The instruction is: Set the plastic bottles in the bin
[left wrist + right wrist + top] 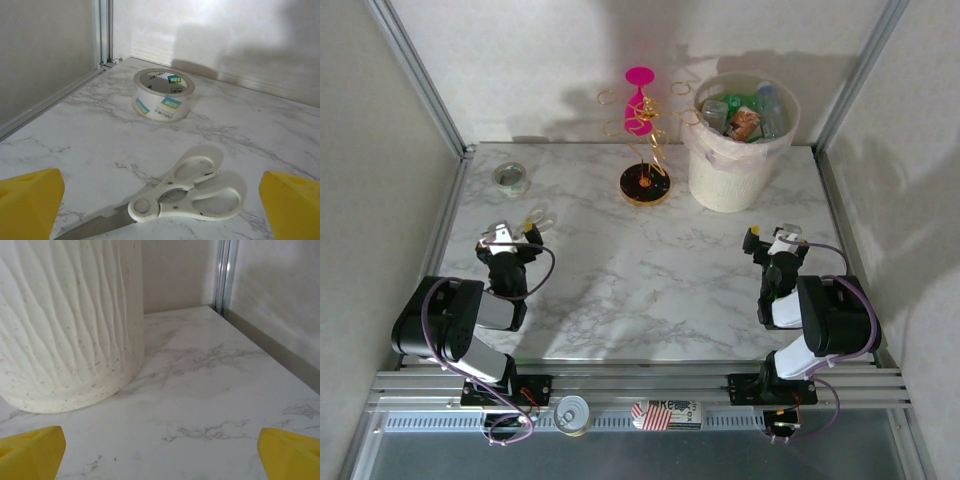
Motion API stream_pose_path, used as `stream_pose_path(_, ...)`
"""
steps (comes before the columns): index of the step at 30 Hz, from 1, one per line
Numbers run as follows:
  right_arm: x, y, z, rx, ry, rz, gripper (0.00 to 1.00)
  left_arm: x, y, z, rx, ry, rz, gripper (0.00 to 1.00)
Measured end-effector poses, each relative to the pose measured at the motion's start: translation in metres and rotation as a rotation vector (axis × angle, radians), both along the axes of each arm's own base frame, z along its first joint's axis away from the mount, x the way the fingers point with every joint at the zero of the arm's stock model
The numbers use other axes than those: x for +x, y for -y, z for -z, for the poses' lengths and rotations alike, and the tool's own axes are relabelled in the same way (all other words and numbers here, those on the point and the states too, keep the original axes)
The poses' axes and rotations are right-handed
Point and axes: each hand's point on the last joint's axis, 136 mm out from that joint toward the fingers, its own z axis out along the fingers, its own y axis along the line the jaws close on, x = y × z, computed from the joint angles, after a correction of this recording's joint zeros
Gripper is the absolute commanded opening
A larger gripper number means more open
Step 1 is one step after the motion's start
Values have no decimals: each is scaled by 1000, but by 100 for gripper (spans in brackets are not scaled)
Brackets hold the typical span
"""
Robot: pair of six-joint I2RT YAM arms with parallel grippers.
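Calling it likely finished: plastic bottles (pixel 745 115) heaped inside the bin (pixel 728 185), left gripper (pixel 510 232) and right gripper (pixel 772 234) well short of it, jaws spread, empty, next just staying clear.

In the top view we see the left arm (pixel 450 320) at lower left and the right arm (pixel 830 315) at lower right: bulky black joints, white links, thin purple cables (pixel 554 262). Our wrist views show blunt yellow fingertips (pixel 30 200) in the bottom corners.
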Motion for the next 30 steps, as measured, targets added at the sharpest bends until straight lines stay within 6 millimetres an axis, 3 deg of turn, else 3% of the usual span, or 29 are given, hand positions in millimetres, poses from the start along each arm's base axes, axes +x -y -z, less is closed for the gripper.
stream_pose_path(30, 0, -1, -1, 0, 6, -4, 99, 0, 4, 0, 1, 0, 8, 100)
